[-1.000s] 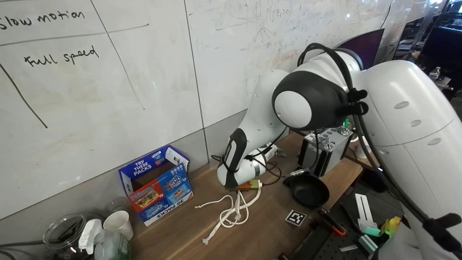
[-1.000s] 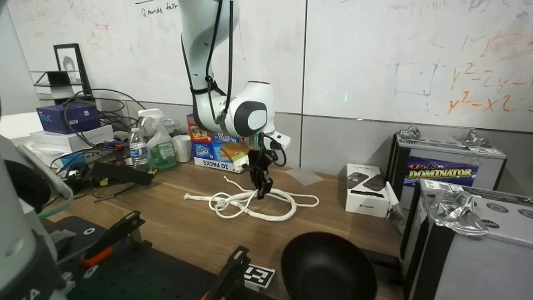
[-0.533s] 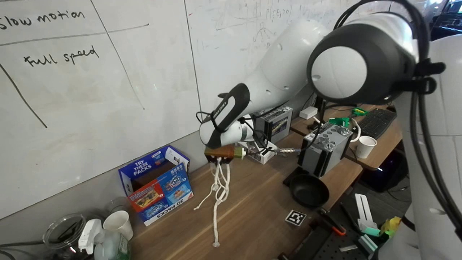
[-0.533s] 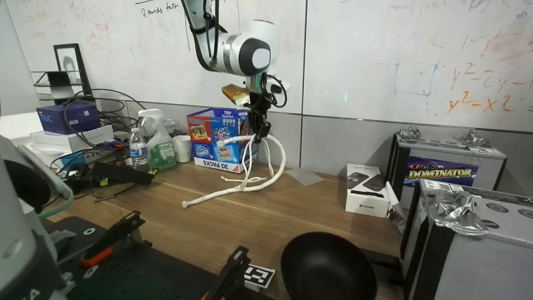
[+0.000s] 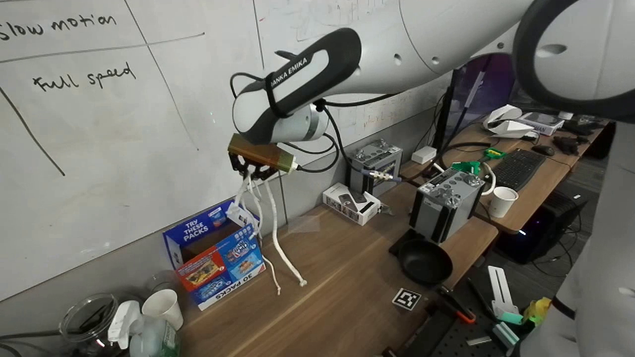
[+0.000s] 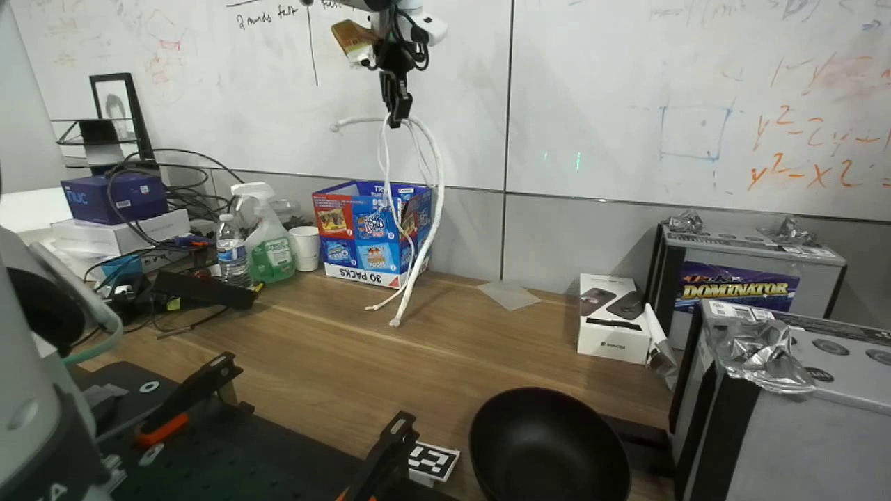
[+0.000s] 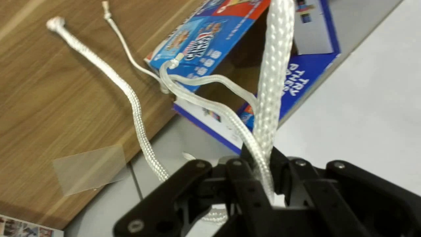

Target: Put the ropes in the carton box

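Whiteboard [image 6: 626, 83] behind the claw [image 6: 397, 118], wood tabletop [image 6: 362, 355] well below it, blue carton box [image 6: 358, 229] standing open-topped on that, under the claw, and black pan [image 6: 546, 445] also on the tabletop, lower than the claw and well apart from it. White ropes [image 6: 440, 188] hang from the claw, which is clenched on them; strands cross in front of the carton box in both exterior views, two ends reaching low over the tabletop (touching or not, can't tell), one more end curving out sideways from the claw in an exterior view.
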`<state>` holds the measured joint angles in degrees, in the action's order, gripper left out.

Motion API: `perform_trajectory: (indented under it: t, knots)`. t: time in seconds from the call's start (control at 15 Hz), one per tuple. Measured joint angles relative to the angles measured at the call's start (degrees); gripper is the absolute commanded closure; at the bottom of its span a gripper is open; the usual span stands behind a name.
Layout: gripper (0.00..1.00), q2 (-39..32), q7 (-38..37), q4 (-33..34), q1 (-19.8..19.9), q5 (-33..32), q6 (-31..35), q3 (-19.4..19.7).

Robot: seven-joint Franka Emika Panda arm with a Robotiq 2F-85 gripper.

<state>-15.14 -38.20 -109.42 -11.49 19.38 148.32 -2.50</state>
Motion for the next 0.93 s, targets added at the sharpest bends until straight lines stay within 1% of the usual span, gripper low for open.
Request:
perform_trajectory:
  t: [0.2, 0.47, 0.67, 0.93]
  knots:
    - [0.98, 1.2, -5.8, 2.2, -2.3, -0.3, 1.5, -2.0]
    - [0.98, 0.2, -11.2, 4.4, -5.1, -1.7, 4.7, -3.9]
    - [0.98, -2.1, -13.0, 6.3, -6.8, -3.5, 6.9, -4.8]
    - [0.98, -7.6, -13.0, 10.0, -8.4, -4.0, 9.2, -5.4]
